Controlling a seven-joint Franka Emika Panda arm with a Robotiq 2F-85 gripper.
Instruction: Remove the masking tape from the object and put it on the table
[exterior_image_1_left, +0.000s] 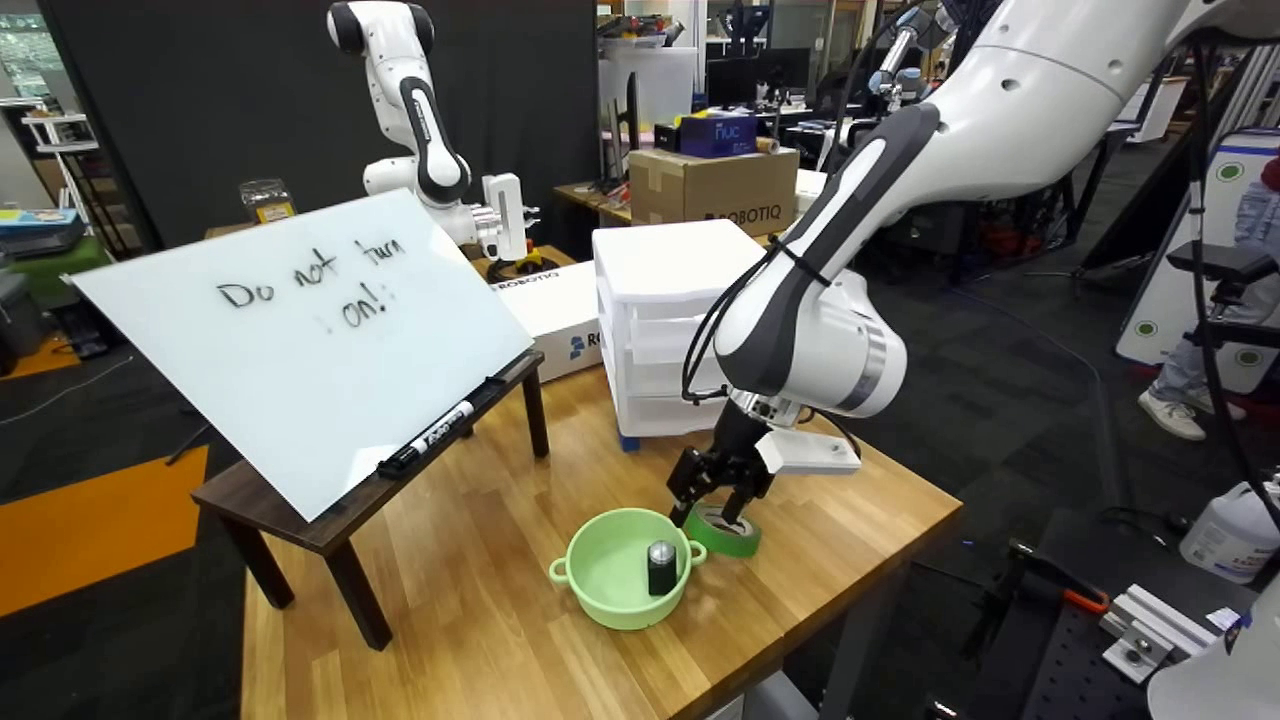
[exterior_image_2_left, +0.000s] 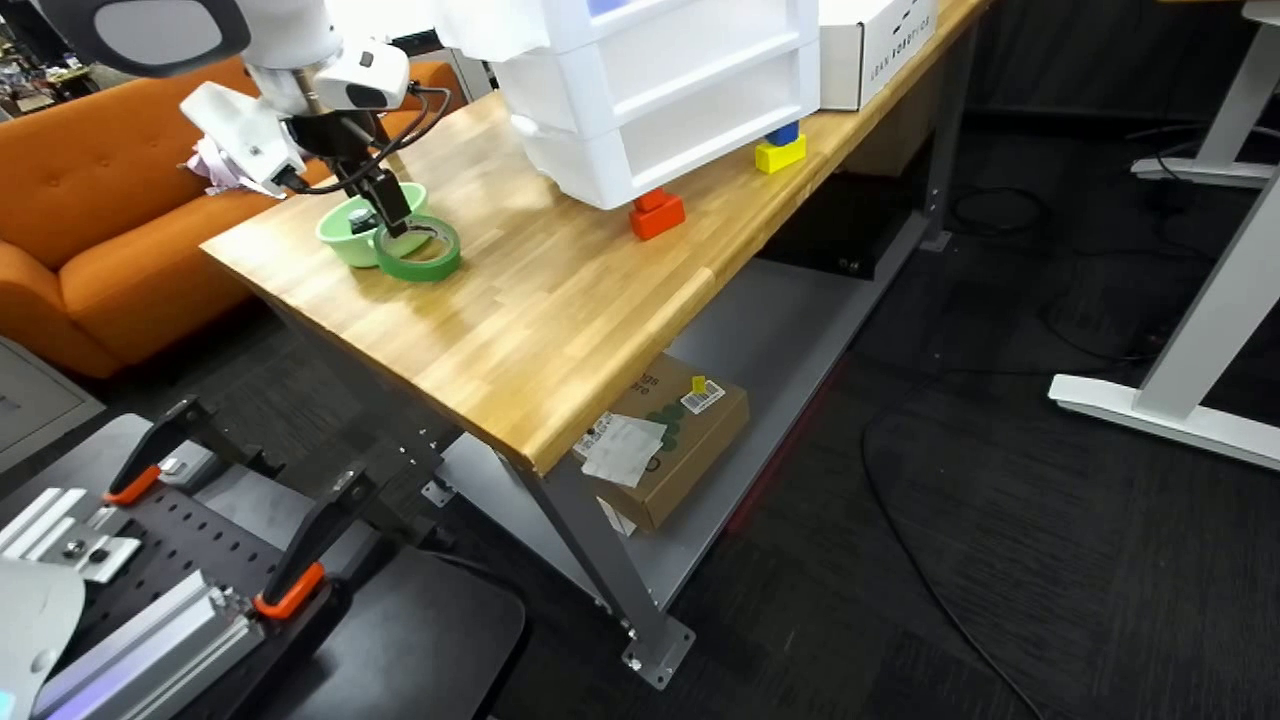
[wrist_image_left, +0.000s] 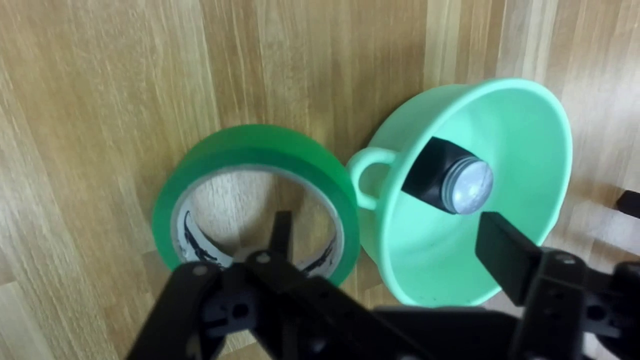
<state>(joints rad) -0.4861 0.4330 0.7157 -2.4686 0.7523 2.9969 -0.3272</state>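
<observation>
Green tape (wrist_image_left: 256, 142) above table (exterior_image_1_left: 450, 600), claw (wrist_image_left: 390, 232) spread wide

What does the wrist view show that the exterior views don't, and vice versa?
Wrist view only: fine ridges around the round silver cap on the black blocky object, too small to make out from outside.

Exterior views only: the white plastic drawer unit, in both exterior views; the slanted whiteboard lettered "Do not turn on!", in an exterior view; the orange upholstered sofa, in an exterior view.

Shared: the green ring-shaped tape roll, the light-green round bowl, the black two-finger gripper and the light plank-grained wooden table.
</observation>
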